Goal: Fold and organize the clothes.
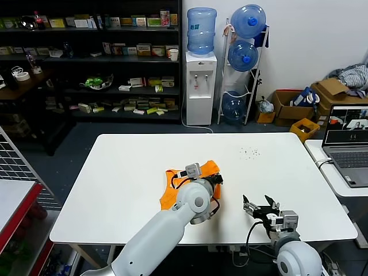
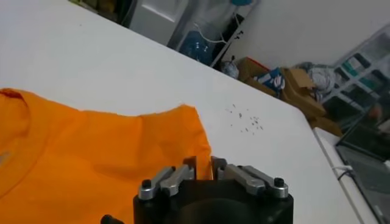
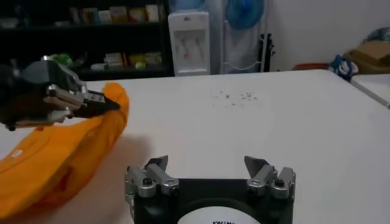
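Note:
The clothes are one bright orange T-shirt (image 1: 171, 194), bunched near the middle of the white table (image 1: 126, 172). My left gripper (image 1: 219, 180) is at the shirt's right-hand edge. In the left wrist view the jaws (image 2: 203, 167) stand a narrow gap apart with orange cloth (image 2: 91, 152) pinched between them. The right wrist view shows that same gripper (image 3: 116, 105) holding a fold of the shirt (image 3: 67, 152) slightly off the table. My right gripper (image 1: 260, 206) hovers near the front right of the table, open and empty (image 3: 207, 163), well apart from the shirt.
Small dark specks (image 1: 250, 152) lie on the table's far right part. An open laptop (image 1: 348, 138) sits on a side table to the right. A wire rack (image 1: 17, 167) stands to the left. Shelves, a water dispenser (image 1: 199, 86) and cardboard boxes line the back.

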Action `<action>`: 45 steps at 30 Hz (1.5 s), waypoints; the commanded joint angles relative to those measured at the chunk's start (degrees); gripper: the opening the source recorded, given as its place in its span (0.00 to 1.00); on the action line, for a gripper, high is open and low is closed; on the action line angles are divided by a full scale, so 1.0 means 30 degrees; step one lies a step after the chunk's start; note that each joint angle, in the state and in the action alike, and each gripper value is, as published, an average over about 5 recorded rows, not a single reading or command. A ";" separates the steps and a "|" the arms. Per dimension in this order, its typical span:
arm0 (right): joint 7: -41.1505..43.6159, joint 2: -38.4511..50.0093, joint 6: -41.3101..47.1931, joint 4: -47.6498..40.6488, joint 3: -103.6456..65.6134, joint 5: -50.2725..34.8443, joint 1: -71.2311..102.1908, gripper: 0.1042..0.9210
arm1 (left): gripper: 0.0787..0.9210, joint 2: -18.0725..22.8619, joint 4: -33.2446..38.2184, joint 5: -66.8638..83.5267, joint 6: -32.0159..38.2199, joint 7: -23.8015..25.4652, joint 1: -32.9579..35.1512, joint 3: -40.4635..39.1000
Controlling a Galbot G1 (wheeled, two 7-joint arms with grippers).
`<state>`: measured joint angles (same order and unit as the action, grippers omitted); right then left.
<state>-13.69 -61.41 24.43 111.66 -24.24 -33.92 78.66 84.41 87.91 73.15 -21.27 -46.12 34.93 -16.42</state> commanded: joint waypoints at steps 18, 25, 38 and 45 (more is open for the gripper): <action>0.8146 -0.2036 -1.0404 -0.1249 -0.4512 0.4607 0.3243 0.88 | 0.85 -0.3157 0.6668 -1.9308 1.3495 1.6547 1.8301 1.4125; 0.8474 -0.4726 -1.2081 -0.2303 -0.5777 0.6501 0.3000 0.88 | 0.88 -0.1491 0.5726 -1.8962 1.5802 1.8278 1.8959 1.6434; 0.9044 -0.7883 -1.5151 -0.2948 -0.7430 0.8984 0.3551 0.88 | 0.88 -0.1017 0.5777 -1.8295 1.6218 1.9187 1.9322 1.7333; 0.9458 -0.8207 -1.5554 -0.2690 -0.7388 0.9553 0.3781 0.88 | 0.88 -0.0568 0.5922 -1.8623 1.6232 1.9181 1.9495 1.7181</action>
<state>12.91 -81.21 -17.19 103.87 -44.51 -10.09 89.34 80.69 105.51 19.27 24.15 8.72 90.77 31.91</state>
